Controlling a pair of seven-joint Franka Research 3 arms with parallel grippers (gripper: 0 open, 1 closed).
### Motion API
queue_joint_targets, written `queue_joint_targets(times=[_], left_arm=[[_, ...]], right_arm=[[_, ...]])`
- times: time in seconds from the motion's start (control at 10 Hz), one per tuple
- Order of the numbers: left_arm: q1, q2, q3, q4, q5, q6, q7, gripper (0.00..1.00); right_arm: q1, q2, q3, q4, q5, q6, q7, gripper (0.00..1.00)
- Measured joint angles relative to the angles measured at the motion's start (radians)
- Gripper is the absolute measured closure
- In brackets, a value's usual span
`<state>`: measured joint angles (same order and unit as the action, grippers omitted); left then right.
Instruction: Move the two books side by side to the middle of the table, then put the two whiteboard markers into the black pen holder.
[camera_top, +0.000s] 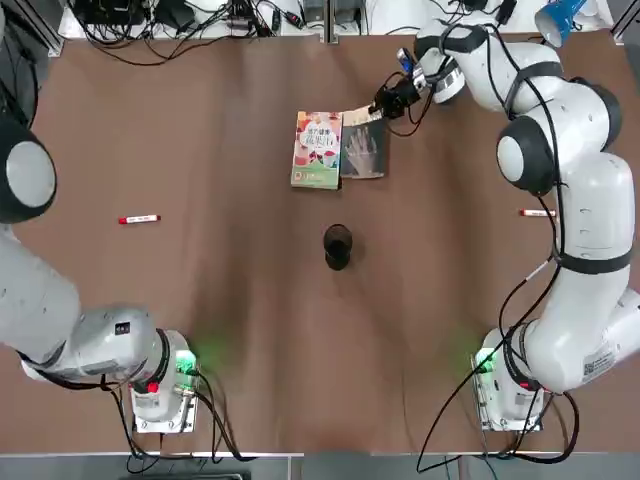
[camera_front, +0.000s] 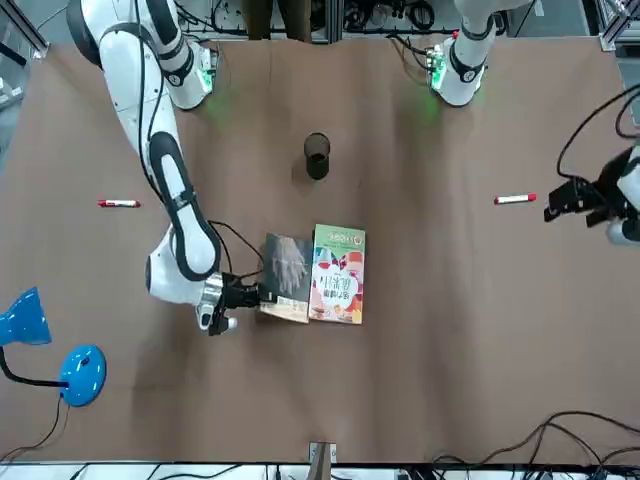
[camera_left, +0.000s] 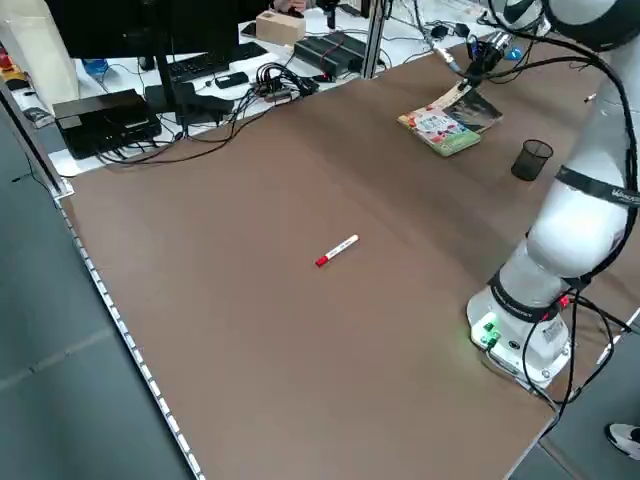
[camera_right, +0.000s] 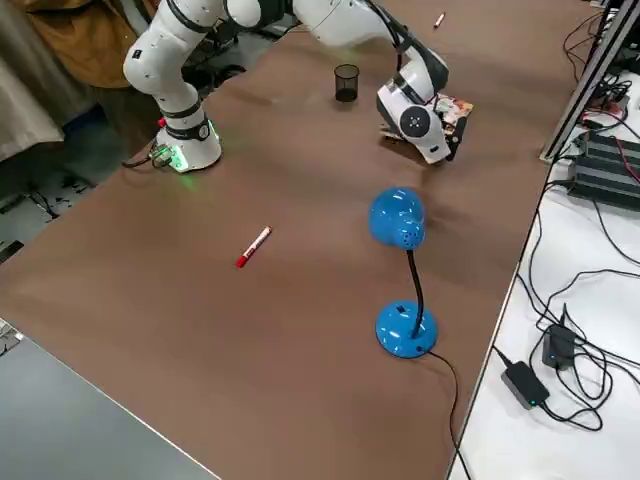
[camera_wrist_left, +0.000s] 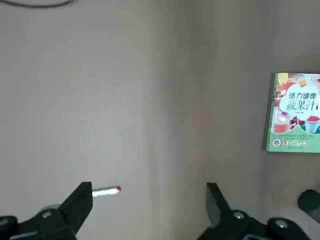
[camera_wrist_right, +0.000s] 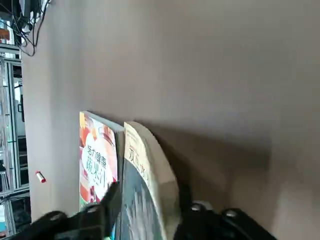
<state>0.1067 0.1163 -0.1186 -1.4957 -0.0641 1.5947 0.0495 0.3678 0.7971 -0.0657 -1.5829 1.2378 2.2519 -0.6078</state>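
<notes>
1. Books first: the colourful book (camera_top: 317, 150) and the dark book (camera_top: 363, 152) lie side by side in the far half of the table (camera_top: 240, 300), left-right near its middle. The colourful one is on my left, the dark one on my right.
2. From the right wrist view, the dark book's pale cover bulges upward at its far end, while the colourful one looks flat.
3. My right gripper (camera_wrist_right: 150, 197) is low over the dark book, at its far end. Its two fingers stand apart with part of that book between them; I can't tell whether either touches it.
4. My left gripper (camera_wrist_left: 151, 200) is wide and holds nothing, hanging above the left part of the table.
5. One marker (camera_top: 139, 219) lies on the left side of the table, red cap pointing outward. The other marker (camera_top: 537, 213) lies on the right side, beside my right arm in the overhead view, red cap pointing outward.
6. The black pen holder (camera_top: 338, 247) stands upright, nearer my arm bases than the books are, well apart from both markers.
7. I also have a blue desk lamp (camera_right: 406, 328) standing in the far right corner area.
</notes>
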Motion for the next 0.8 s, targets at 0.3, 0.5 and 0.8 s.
queue_joint_targets(times=[0.3,0.5,0.8], left_arm=[[-0.075,-0.065,0.092,-0.082,0.002,0.0,-0.011,0.0],[-0.08,-0.072,0.111,-0.095,0.002,0.0,-0.011,0.0],[-0.08,-0.076,0.123,-0.098,0.007,0.002,-0.008,0.02]], right_arm=[[-0.018,0.0,-0.015,0.003,0.001,0.008,-0.007,0.17],[-0.089,0.0,-0.031,0.008,-0.049,0.013,-0.086,0.11],[-0.23,-0.01,-0.033,0.035,-0.3,-0.051,-0.122,0.11]])
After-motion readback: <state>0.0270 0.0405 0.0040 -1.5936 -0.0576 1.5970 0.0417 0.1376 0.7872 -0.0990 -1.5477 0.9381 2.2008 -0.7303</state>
